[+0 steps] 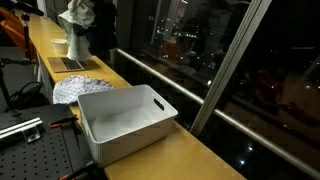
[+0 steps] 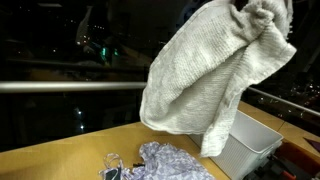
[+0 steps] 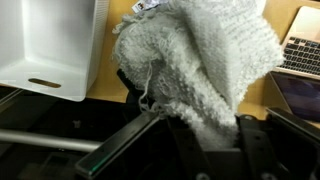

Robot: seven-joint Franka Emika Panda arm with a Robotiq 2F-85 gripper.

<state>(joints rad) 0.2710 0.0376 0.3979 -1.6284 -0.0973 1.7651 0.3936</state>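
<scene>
Off-white, loosely knitted cloth hangs high above the wooden counter. It is bunched in the gripper, whose jaws look clamped on a gathered fold, so the rest drapes free of the surface. In the wrist view a white rectangular plastic bin sits at ten o'clock of the cloth and a silver laptop at two o'clock. In an exterior view a crumpled blue-patterned fabric lies at seven o'clock, just beside the bin.

Rough knitted cloth towel; smooth matt plastic bin; wooden counter.
</scene>
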